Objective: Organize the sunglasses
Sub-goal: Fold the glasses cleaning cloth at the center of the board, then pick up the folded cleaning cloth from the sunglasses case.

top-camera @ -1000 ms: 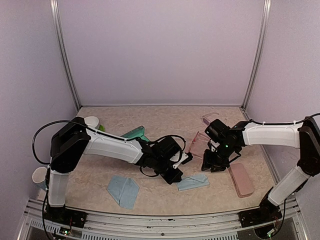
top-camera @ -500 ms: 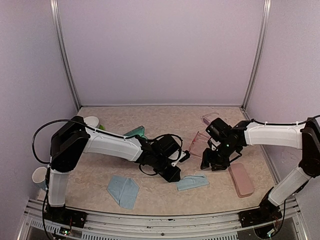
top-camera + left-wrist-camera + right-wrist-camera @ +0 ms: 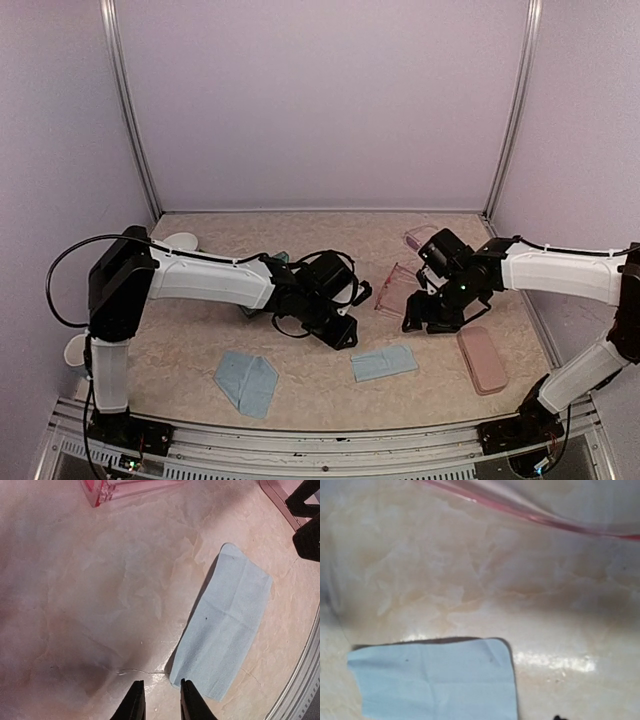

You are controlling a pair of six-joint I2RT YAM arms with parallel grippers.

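Observation:
The pink-red framed sunglasses [image 3: 394, 291] lie on the table at centre right; their frame [image 3: 125, 487] also shows at the top of the left wrist view, and one long arm [image 3: 545, 519] crosses the right wrist view. A pale pair with purplish lenses [image 3: 418, 238] lies further back. My left gripper [image 3: 342, 336] [image 3: 162, 701] hovers low over bare table, open, with nothing between its fingers, just left of a light-blue cloth [image 3: 230, 625]. My right gripper [image 3: 418, 318] hangs just right of the pink-red pair, fingers apart and empty.
That light-blue cloth [image 3: 384, 362] lies flat between the grippers, and a second cloth [image 3: 246, 380] lies front left. A pink case [image 3: 483, 358] sits front right. A teal case [image 3: 278, 260] is mostly hidden behind the left arm. White cups [image 3: 182, 242] [image 3: 78, 350] stand at the left.
My left gripper has opened, come off the cloth's left end and drawn back up and left. The cloth now lies flat. My right gripper has opened wider and shifted slightly.

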